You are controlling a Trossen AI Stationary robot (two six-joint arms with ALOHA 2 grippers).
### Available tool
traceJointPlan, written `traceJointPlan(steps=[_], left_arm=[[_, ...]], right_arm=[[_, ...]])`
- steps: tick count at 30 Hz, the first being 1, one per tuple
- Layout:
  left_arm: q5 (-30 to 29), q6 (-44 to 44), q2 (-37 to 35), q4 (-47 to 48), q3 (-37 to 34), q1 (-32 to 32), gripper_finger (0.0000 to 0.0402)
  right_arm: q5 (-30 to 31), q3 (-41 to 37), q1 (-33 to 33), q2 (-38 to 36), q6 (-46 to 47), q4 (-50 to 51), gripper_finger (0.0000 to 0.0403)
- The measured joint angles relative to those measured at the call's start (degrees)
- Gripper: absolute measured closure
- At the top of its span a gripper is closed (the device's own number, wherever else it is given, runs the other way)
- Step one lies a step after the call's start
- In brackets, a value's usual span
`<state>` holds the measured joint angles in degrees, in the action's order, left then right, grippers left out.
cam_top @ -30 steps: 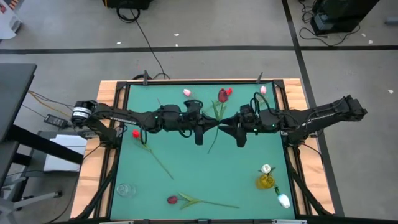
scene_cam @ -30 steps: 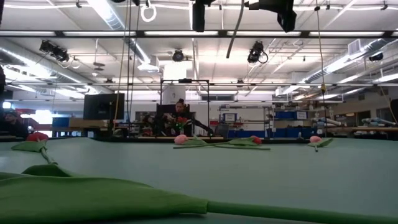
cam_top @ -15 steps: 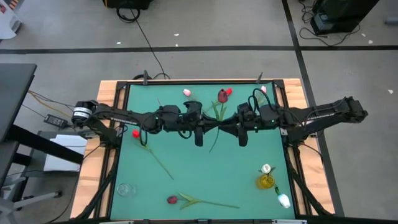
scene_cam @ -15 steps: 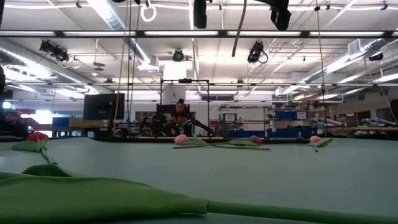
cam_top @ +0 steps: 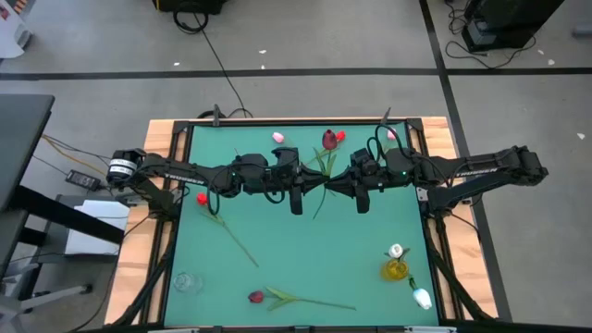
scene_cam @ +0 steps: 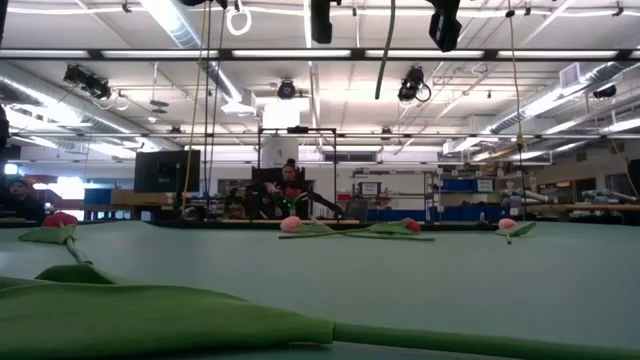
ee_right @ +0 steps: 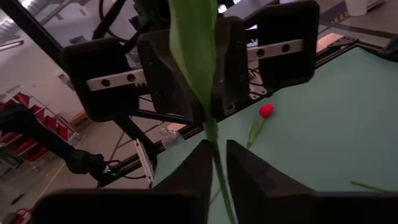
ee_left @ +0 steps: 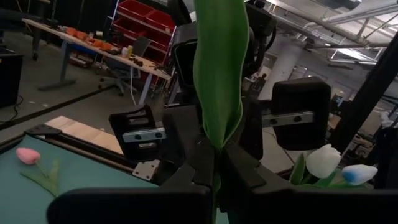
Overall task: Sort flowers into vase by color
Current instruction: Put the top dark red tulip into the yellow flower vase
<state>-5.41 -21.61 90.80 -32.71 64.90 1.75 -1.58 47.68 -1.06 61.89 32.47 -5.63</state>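
A tulip with a dark red head [cam_top: 330, 141] and a long green stem hangs above the table's middle, held between my two grippers. My left gripper [cam_top: 313, 184] reaches in from the left and is shut on the stem. My right gripper [cam_top: 335, 183] faces it from the right, its fingers closed on the same stem. The stem's lower end [scene_cam: 385, 55] hangs free in the low view. Other flowers lie flat on the green table: two pink [cam_top: 277, 137] [cam_top: 391, 133], two red [cam_top: 203, 198] and a maroon [cam_top: 256, 297]. A white flower stands in a yellow vase [cam_top: 396, 268]. My left gripper pinches the tulip's stem [ee_left: 216, 163] between its two fingers, just below a broad leaf [ee_left: 219, 68]. The fingers come in level from the table's left and lie across the stem. The flower is lifted clear of the table. My right gripper has the same stem [ee_right: 216, 155] between its two fingers, just below the leaf [ee_right: 196, 56], opposite my left gripper. Its fingers come level from the table's right, across the stem. The stem's lower end hangs free below the fingers.
A clear glass vase [cam_top: 187, 282] stands at the near left corner. A white flower [cam_top: 422, 298] lies near the yellow vase at the near right. The table has a wooden rim [cam_top: 159, 222] and black rails. People sit in the room beyond the table.
My right gripper has stayed at the held stem, and its fingers have shut around it. The hanging stem has swung slightly toward upright. My left gripper has kept its hold.
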Motion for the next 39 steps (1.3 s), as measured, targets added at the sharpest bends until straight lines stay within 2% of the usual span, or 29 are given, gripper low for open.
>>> traceJointPlan(steps=[3, 8, 15, 21, 26, 28, 33, 39], left_arm=[[0.03, -0.05, -0.01, -0.12, 0.0, -0.42, 0.0382], [-0.54, -0.28, -0.07, 0.01, 0.0, -1.26, 0.0369], [-1.05, -2.15, -0.53, 1.46, 0.0, -3.28, 0.0286], [-0.39, -1.28, -3.82, 8.96, -0.02, -4.3, 0.0232], [0.0, -1.25, -6.73, 16.59, -0.22, -4.56, 0.0219], [-0.09, -1.25, -7.17, 16.76, 0.1, -4.58, 0.0219], [-0.04, -1.63, -8.5, 21.5, 0.0, -4.31, 0.0219], [-0.05, -3.36, -9.11, 24.94, -0.02, -3.69, 0.0219]], right_arm=[[-0.55, 0.0, 0.17, 0.04, -1.32, -0.9, 0.039], [-0.33, 0.0, 0.16, 0.04, -2.49, -0.87, 0.0396], [3.37, 0.0, -0.53, -2.44, -2.66, 3.48, 0.04], [9.67, 0.0, -3.0, -10.88, -5.27, 16.96, 0.0401], [13.47, 0.02, -5.48, -19.87, -5.61, 26.43, 0.0402], [13.91, 0.02, -6.92, -23.45, -5.02, 31.01, 0.0402], [11.27, 0.0, -11.73, -30.42, -2.2, 39.84, 0.0402], [3.93, 0.02, -17.85, -37.2, -2.11, 41.73, 0.0402]])
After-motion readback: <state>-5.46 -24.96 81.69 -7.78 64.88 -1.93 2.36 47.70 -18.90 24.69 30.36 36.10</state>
